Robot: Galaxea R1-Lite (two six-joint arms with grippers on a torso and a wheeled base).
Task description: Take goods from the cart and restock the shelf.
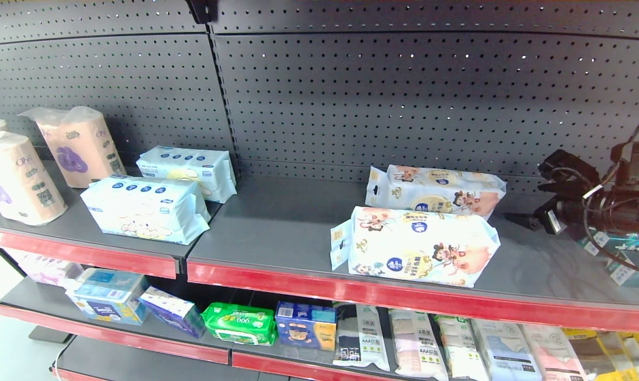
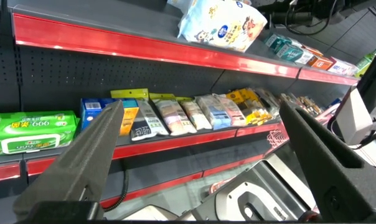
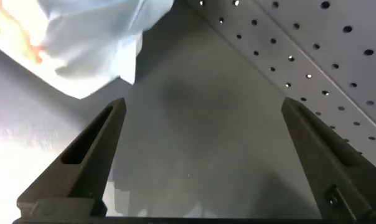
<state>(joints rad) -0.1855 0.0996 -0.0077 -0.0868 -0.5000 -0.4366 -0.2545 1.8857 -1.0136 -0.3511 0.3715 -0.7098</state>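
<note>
Two cartoon-printed tissue packs lie on the upper shelf, one at the front and one behind it. My right gripper is just right of the rear pack, low over the shelf board. In the right wrist view it is open with nothing between its fingers, and a corner of that pack lies just past one fingertip. My left gripper is open and holds nothing, below the upper shelf and facing the lower shelf. The front cartoon pack is seen from the front there.
Two blue-white tissue packs and wrapped paper rolls stand at the shelf's left. Green boxes sit at the far right. The lower shelf holds a green wipes pack and several flat packets. A pegboard wall backs the shelf.
</note>
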